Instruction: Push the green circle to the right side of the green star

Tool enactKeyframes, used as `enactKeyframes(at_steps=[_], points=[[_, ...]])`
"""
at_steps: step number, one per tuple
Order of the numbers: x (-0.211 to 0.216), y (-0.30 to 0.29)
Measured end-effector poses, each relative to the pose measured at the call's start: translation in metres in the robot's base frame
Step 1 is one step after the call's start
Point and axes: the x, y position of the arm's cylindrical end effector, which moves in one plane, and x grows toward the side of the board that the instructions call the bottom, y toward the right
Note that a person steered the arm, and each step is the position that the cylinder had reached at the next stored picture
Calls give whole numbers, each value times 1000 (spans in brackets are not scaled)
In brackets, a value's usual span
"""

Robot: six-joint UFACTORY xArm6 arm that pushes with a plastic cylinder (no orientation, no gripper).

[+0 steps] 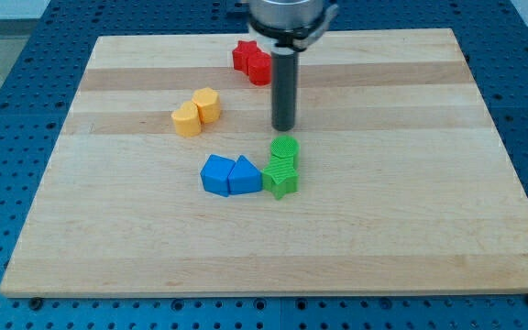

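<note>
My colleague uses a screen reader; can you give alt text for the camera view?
My tip sits just above the green circle, which touches the green star below it. Blue blocks lie left, yellow blocks and red blocks higher up.

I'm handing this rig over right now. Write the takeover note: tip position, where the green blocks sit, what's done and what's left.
My tip rests on the board just above the green circle, toward the view's top, apart from it.
The green circle sits directly above the green star, touching it. The blue blocks press against the star's left.
Done: nothing yet; the circle is not on the star's right.
Left: probably approach the circle from its left and push it round to the star's right side.
</note>
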Motion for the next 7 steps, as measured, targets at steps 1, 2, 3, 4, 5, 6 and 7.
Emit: enactKeyframes(at_steps=[1, 2, 3, 4, 5, 6, 7], points=[[10, -31], [27, -52], [34, -59], [34, -51], [36, -37], [43, -36], [55, -36]])
